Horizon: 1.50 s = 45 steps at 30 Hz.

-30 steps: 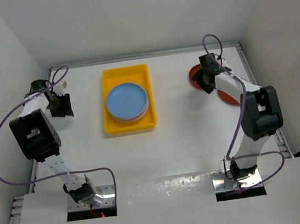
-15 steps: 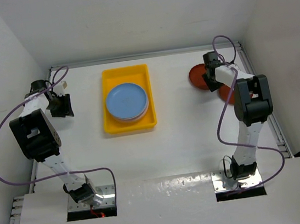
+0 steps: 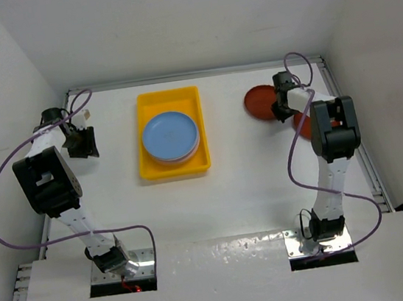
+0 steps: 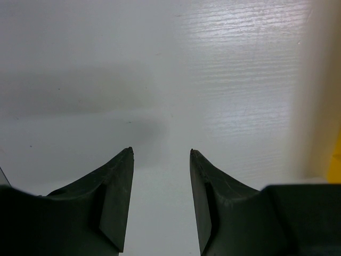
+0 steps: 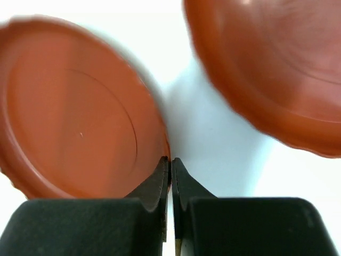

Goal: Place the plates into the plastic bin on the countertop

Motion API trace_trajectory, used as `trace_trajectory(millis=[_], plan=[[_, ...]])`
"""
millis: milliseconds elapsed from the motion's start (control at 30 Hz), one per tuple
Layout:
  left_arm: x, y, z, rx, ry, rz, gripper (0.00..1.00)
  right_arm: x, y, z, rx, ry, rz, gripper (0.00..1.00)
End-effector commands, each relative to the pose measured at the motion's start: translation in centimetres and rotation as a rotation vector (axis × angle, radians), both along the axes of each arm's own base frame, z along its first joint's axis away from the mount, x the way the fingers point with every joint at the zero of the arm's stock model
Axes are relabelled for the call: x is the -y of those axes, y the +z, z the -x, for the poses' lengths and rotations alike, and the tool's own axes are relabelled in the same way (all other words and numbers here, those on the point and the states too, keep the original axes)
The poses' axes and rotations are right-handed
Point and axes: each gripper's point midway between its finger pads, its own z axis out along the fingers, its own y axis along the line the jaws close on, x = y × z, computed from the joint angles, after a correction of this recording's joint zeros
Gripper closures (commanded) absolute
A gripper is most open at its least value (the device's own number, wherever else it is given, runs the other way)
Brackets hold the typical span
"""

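The yellow plastic bin holds a light blue plate stacked on a pink one. At the back right of the countertop are two dark red plates. My right gripper is shut on the right rim of the left one. The other dark red plate lies to the right, partly hidden under my arm. My left gripper stands open over bare countertop, left of the bin, with nothing between its fingers.
White walls close in the countertop at the back and on both sides. A yellow sliver of the bin shows at the right edge of the left wrist view. Purple cables loop from both arms.
My right gripper has closed on the dark red plate's rim, and that plate has shifted left, away from the other red plate. The left arm has not moved.
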Motion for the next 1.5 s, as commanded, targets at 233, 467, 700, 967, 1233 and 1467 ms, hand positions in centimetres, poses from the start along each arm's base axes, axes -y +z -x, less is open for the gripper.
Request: trace_trajectory(millis=[233, 467, 700, 967, 1233, 1467], plan=[[-0.8, 1.6, -0.7, 0.053, 0.003, -0.018, 0.51, -9.1, 14.5, -3.8, 0.495, 0.42, 0.085, 1.0], [-0.7, 1.9, -1.0, 0.065, 0.007, -0.008, 0.51, -22.1, 15.7, -1.8, 0.488, 0.999, 0.029, 1.0], [-0.9, 1.9, -0.9, 0.062, 0.003, -0.02, 0.51, -32.0, 15.6, -1.2, 0.342, 1.398, 0.016, 1.0], [-0.8, 2.0, -0.7, 0.064, 0.003, -0.021, 0.51, -34.7, 14.1, 0.2, 0.316, 1.502, 0.062, 1.0], [-0.8, 2.0, -0.7, 0.064, 0.003, -0.021, 0.51, -34.7, 10.7, 1.2, 0.222, 1.532, 0.1, 1.0], [-0.6, 2.1, -0.8, 0.067, -0.001, -0.013, 0.51, -35.5, 11.2, -0.5, 0.269, 1.532, 0.137, 1.0]])
